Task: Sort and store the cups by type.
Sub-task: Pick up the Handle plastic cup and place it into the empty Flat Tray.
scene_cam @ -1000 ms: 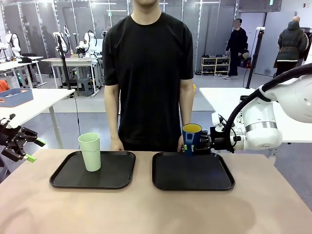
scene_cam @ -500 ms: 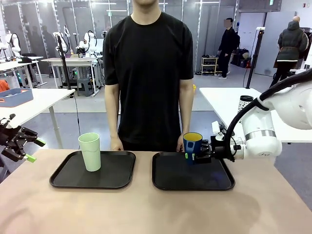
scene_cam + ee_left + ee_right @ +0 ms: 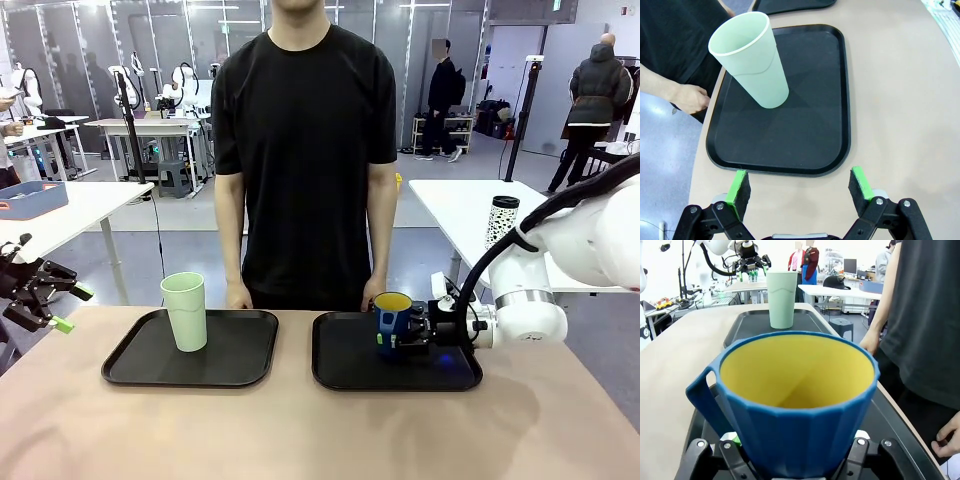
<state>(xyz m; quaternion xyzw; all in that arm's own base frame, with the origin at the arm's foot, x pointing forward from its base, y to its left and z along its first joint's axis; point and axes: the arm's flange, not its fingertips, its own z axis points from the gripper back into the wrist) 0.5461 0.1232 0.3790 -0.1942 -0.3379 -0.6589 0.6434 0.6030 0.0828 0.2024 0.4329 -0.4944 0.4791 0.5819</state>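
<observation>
A tall pale green tumbler [image 3: 185, 311] [image 3: 752, 60] stands upright on the left black tray [image 3: 190, 350], also seen far off in the right wrist view as the tumbler [image 3: 781, 299]. My right gripper [image 3: 396, 331] is shut on the dark blue cup [image 3: 392, 322] with yellow inside, low over the back of the right black tray [image 3: 395, 355]; whether the cup touches the tray I cannot tell. The blue cup [image 3: 795, 400] sits between my right fingers. My left gripper [image 3: 62, 306] [image 3: 799, 182] is open at the table's left edge, short of the left tray [image 3: 790, 120].
A person in a black shirt stands at the far edge, hands [image 3: 238, 297] resting near the trays' back rims. A white speckled cylinder with a black lid [image 3: 497, 220] stands on a white table behind the right arm. Bare tabletop [image 3: 300, 430] lies in front of both trays.
My right gripper has lowered the blue cup from above the tray's back edge down to just over the right tray. The left arm and green tumbler have stayed still.
</observation>
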